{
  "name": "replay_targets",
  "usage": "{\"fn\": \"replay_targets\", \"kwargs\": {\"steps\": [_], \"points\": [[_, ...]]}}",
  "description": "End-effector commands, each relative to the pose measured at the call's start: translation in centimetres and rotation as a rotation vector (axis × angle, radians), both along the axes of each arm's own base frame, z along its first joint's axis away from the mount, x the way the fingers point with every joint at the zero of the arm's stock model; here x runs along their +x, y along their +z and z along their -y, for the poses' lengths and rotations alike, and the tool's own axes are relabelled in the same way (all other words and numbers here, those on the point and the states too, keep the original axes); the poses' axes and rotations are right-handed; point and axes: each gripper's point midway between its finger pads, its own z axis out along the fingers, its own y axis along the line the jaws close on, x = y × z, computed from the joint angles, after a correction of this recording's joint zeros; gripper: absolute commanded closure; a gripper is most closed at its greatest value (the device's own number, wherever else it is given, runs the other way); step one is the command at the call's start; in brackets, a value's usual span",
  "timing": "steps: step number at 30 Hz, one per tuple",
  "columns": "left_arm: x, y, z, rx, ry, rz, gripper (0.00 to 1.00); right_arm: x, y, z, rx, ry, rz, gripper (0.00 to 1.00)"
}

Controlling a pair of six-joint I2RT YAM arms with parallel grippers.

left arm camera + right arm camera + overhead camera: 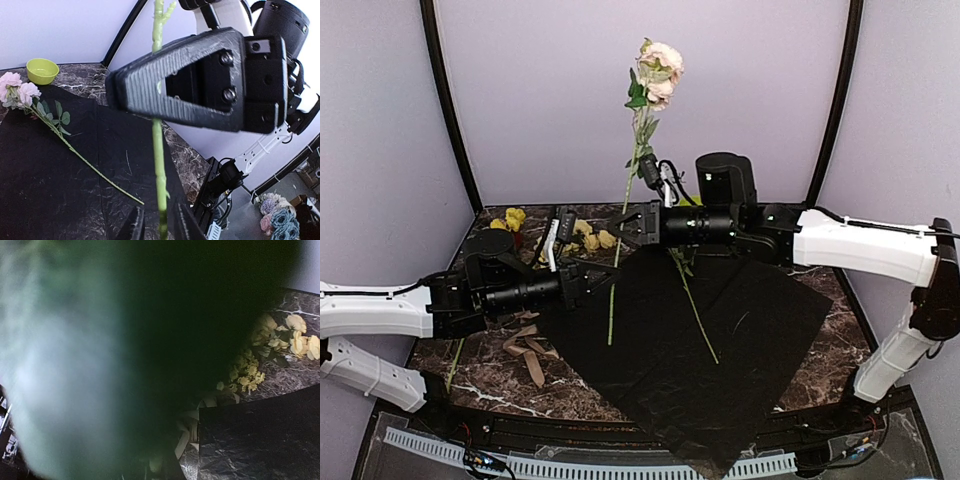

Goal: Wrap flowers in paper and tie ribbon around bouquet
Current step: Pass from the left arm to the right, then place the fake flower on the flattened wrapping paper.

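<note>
One of the flowers, a pink bloom on a long green stem, stands upright over the black paper. My right gripper is shut on the stem about halfway up; the left wrist view shows its ribbed fingers clamped across it. Lower down, my left gripper is slightly open, with the stem between its fingers and a gap on each side. A second pink flower lies on the paper. The beige ribbon lies crumpled left of the paper. A blurred green shape close to the lens fills most of the right wrist view.
Yellow blooms and small yellow sprigs lie on the marbled table at the back left. A lime-green bowl stands behind the paper. A green stem lies near the table's left edge. The paper's front corner overhangs the near edge.
</note>
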Motion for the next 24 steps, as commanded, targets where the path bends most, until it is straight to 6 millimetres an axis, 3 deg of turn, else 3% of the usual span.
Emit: {"fn": "replay_targets", "kwargs": {"steps": [1, 4, 8, 11, 14, 18, 20, 24], "points": [[0.0, 0.2, -0.6, -0.014, 0.027, -0.005, 0.98, 2.6, 0.1, 5.1, -0.052, -0.148, 0.0, 1.0], [-0.1, -0.9, -0.5, 0.003, 0.017, -0.015, 1.0, 2.9, -0.6, 7.0, -0.044, -0.161, -0.017, 1.0], [0.2, -1.7, 0.3, 0.025, 0.01, -0.023, 1.0, 2.3, -0.2, 6.8, -0.047, -0.117, -0.003, 1.0], [0.7, -2.6, 0.4, 0.064, 0.027, -0.038, 0.99, 3.8, -1.6, 8.2, -0.143, -0.189, -0.021, 1.0], [1.7, -4.8, -1.0, 0.167, 0.119, -0.091, 0.9, 5.6, -5.8, 10.7, -0.33, -0.236, -0.115, 1.0], [3.8, -11.3, -6.0, 0.427, 0.346, -0.286, 0.82, 7.7, -13.2, 15.4, -0.742, -0.375, -0.16, 1.0], [4.0, -14.1, -8.2, 0.509, 0.404, -0.366, 0.81, 7.8, -15.7, 16.1, -0.853, -0.37, -0.19, 1.0], [3.8, -17.3, -10.3, 0.605, 0.456, -0.414, 0.78, 8.3, -19.4, 16.3, -1.008, -0.327, -0.245, 1.0]]}}
